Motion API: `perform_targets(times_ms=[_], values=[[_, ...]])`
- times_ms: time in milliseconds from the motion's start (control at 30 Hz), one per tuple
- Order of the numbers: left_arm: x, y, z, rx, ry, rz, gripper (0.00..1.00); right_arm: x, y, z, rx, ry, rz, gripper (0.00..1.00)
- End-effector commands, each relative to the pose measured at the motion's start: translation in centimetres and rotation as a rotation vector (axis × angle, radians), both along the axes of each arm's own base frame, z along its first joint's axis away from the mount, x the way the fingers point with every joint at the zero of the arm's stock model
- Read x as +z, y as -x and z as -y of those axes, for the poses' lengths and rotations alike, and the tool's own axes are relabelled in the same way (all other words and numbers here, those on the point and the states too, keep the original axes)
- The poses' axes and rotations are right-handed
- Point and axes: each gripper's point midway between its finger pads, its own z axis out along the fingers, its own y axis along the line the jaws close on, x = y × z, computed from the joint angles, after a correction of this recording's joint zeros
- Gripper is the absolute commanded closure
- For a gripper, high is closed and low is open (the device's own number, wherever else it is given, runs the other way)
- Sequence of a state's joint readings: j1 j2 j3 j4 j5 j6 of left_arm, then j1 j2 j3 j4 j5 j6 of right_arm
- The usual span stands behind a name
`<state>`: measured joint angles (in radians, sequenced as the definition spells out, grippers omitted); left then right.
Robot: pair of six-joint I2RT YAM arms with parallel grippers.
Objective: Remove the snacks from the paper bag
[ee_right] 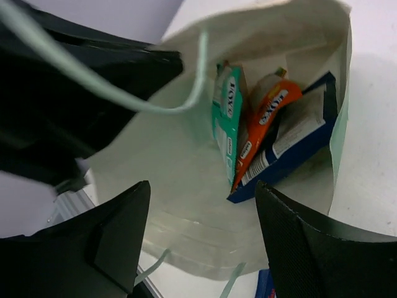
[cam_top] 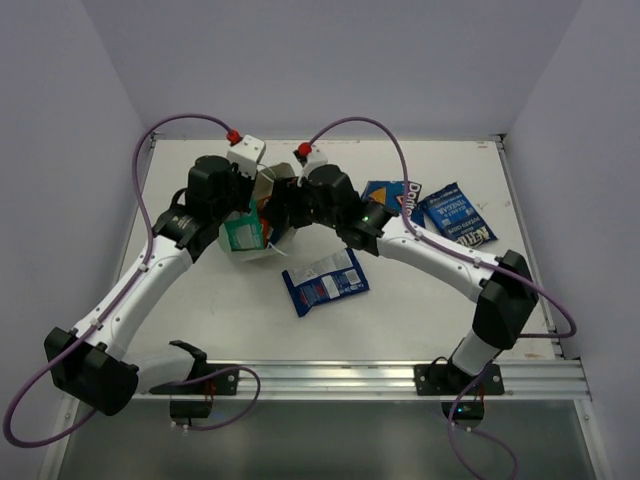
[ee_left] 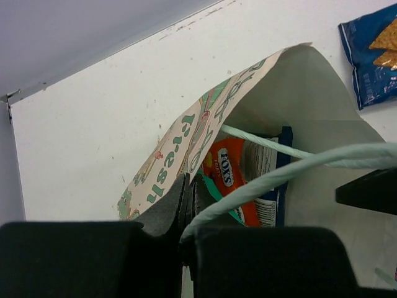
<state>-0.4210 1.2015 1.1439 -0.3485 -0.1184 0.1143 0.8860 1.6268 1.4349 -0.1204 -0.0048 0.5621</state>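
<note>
1. Three snacks are lying out on the table (cam_top: 400,325): the Doritos packet (cam_top: 392,195) and the blue chip bag (cam_top: 457,215) at the far right, the loose blue-and-white packet (cam_top: 325,282) nearer the middle
2. Three are sitting inside the paper bag (ee_left: 180,149) (standing upright, mouth facing up): the teal packet (ee_right: 226,118), the orange packet (ee_right: 267,118) and the inner blue-and-white packet (ee_right: 298,136)
3. The left gripper (ee_left: 186,242) is pinching the bag's rim, fingers clenched on the paper
4. The right gripper (ee_right: 201,230) is hovering at the mouth, fingers spread and grasping nothing, so the task is looking about half done
</note>
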Motion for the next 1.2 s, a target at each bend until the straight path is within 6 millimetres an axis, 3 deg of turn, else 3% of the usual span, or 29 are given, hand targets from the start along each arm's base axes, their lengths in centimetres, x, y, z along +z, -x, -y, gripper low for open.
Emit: perform_targets(times_ms=[0, 267, 533, 700, 933, 1167], values=[[2.6, -0.3, 0.4, 0.048, 0.092, 0.034, 1.00, 1.0, -0.9, -0.9, -0.077, -0.045, -0.041, 0.29], [2.8, 0.0, 0.8, 0.071, 0.158, -0.002, 1.00, -4.8, -3.5, -2.0, -0.150, 0.054, -0.077, 0.30], [2.5, 0.4, 1.5, 0.058, 0.203, -0.036, 1.00, -5.2, -4.0, -4.1, -0.033, 0.085, 0.021, 0.32], [3.3, 0.4, 1.9, 0.048, 0.229, -0.033, 1.00, -5.9, -4.8, -5.1, 0.014, 0.119, 0.100, 0.32], [3.5, 0.0, 1.2, 0.102, 0.220, -0.046, 1.00, -4.6, -4.9, -5.3, 0.042, 0.069, 0.203, 0.32], [4.2, 0.1, 1.8, 0.082, 0.245, -0.054, 1.00, -8.5, -6.9, -4.8, -0.068, 0.176, 0.106, 0.33]])
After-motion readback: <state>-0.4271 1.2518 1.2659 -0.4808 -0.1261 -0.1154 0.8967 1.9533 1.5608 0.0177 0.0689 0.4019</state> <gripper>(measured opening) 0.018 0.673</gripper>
